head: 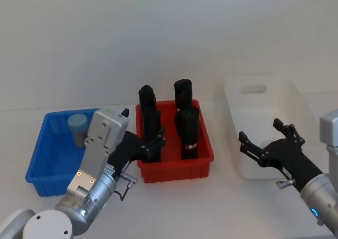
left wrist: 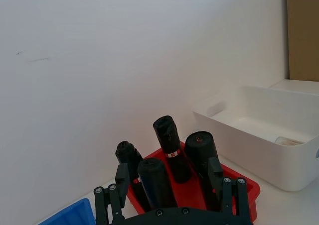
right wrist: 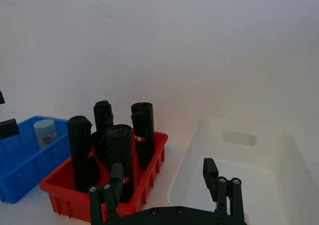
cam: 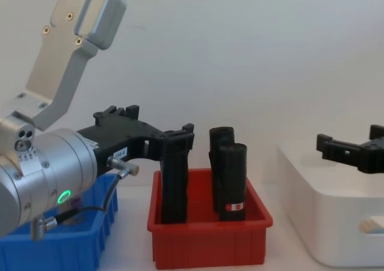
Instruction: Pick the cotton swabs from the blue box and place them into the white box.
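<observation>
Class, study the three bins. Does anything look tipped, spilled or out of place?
Nothing stands out. The swab jar stands upright in the blue box; the black packs stand in the red bin; nothing is spilled.

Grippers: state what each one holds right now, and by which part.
Nothing is held. The left gripper is open by the red bin; the right gripper is open over the white box.

— Left of the red bin (cam: 207, 247), the left arm (cam: 48, 175) was brushed silver, with a green ring light glowing!
— It had a grey screwed bracket (cam: 72, 43) and a thin black cable (cam: 90, 211). Were the grippers black?
— Both the left gripper (left wrist: 168, 177) and the right gripper (head: 260, 132) were matte black, with bolt heads at the knuckles. A blue light was on the right arm (head: 319, 196).
</observation>
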### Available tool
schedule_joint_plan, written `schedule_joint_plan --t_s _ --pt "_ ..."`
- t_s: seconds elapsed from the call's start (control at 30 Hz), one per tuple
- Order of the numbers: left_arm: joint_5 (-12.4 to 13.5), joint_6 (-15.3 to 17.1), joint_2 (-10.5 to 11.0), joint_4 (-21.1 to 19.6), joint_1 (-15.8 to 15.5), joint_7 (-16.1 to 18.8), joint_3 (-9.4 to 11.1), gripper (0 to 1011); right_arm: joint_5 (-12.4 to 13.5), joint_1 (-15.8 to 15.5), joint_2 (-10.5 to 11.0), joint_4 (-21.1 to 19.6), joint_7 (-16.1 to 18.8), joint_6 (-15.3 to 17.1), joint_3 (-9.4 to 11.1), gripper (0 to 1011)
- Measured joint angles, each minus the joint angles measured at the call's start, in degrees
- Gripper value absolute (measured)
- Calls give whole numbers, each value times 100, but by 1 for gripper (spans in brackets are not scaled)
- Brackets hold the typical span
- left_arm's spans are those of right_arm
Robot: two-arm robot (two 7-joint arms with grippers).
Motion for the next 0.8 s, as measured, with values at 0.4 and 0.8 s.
schedule_joint_plan --t_s 0.4,0.8 --pt "0 2 0 1 0 0 0 1004 -279 552 -233 697 447 -89 -65 1002" --pt "1 2 0 1 0 -1 0 1004 -602 1399 -591 1905 1077 -277 -168 1002"
